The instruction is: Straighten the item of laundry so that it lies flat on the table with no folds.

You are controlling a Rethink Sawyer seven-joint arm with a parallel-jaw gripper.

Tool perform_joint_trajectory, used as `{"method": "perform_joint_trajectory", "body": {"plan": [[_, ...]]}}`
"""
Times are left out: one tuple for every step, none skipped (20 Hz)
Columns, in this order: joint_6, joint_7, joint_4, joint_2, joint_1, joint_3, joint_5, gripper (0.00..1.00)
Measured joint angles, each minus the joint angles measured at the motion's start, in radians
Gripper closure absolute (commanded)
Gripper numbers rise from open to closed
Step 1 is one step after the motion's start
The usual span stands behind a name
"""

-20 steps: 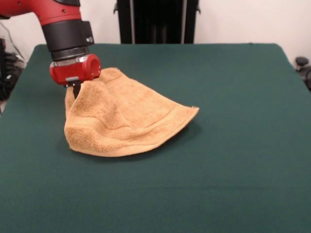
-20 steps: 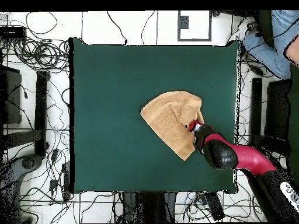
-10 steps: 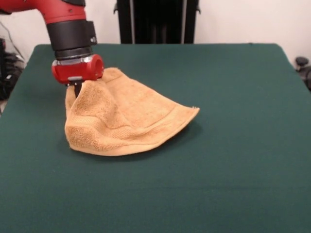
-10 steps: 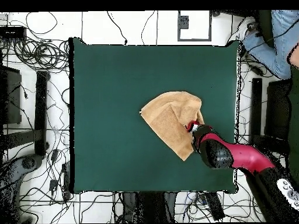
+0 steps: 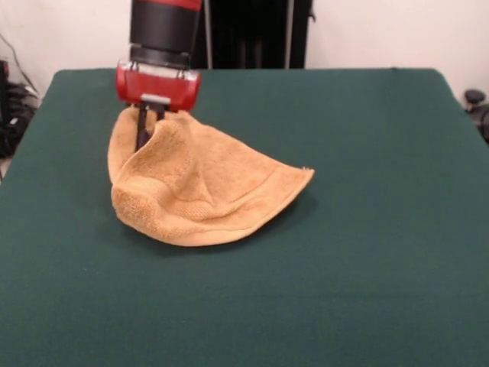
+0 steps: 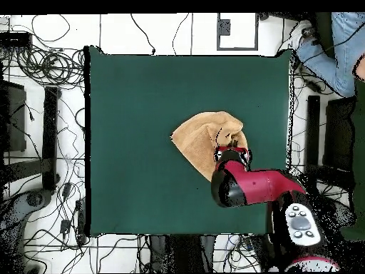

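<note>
Tan towel (image 5: pixel 202 191) rumpled, raised corner pinched in claw (image 5: pixel 145 131) above table (image 5: pixel 367 229).

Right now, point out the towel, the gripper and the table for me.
towel (image 5: pixel 221 187): front view, middle of the rumpled cloth.
gripper (image 5: pixel 145 130): front view, dark fingers at the towel's raised edge.
table (image 5: pixel 382 229): front view, bare green cloth.

Front low, overhead straight down; both share table (image 5: pixel 367 252).

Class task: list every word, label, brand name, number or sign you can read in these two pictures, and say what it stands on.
None can be read: no writing shows on the towel, the table or the gripper.
The arm's button panel is too small to read.
</note>
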Motion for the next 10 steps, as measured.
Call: {"method": "perform_joint_trajectory", "body": {"plan": [[-0.011, 0.0, 0.0, -0.01, 0.014, -0.023, 0.016, 1.0], [-0.022, 0.0, 0.0, -0.019, 0.028, -0.046, 0.033, 1.0], [-0.024, 0.0, 0.0, -0.023, 0.03, -0.054, 0.037, 1.0], [-0.027, 0.0, -0.001, -0.029, 0.028, -0.066, 0.044, 1.0], [-0.028, 0.0, -0.002, -0.033, 0.025, -0.077, 0.052, 1.0], [-0.027, 0.0, -0.002, -0.036, 0.023, -0.086, 0.057, 1.0], [-0.027, 0.0, -0.003, -0.038, 0.02, -0.093, 0.061, 1.0], [-0.027, 0.0, -0.003, -0.041, 0.015, -0.108, 0.067, 1.0], [-0.028, 0.0, -0.004, -0.043, 0.013, -0.116, 0.07, 1.0], [-0.027, 0.0, -0.003, -0.047, 0.009, -0.126, 0.072, 1.0]]}}
